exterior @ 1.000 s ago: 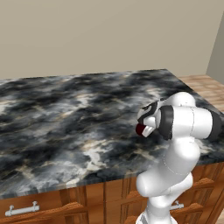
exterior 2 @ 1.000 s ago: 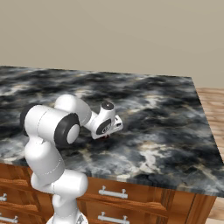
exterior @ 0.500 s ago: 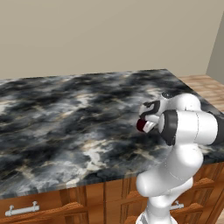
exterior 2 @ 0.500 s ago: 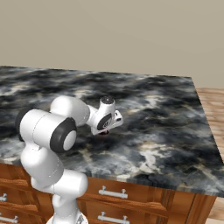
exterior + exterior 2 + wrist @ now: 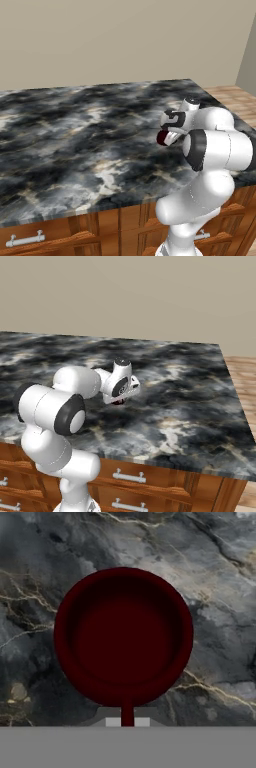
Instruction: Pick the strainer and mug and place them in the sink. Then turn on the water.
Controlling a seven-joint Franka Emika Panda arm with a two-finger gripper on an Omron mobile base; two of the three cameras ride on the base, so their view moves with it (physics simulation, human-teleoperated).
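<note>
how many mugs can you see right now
1. The dark red mug is held in the shut claw, raised above the marbled counter near its right end. The arm may hide something behind it.

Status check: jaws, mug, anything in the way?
Gripper shut on the mug. Mug held above the marbled counter, its opening facing the hand camera. Nothing in the way nearby.

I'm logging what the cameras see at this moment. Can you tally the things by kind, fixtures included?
Mugs: 1, the dark red mug, held in the shut gripper
Counters: 1, the dark marbled counter
Drawer handles: 4, among them the handle on the wooden cabinet front
Total: 6
</note>
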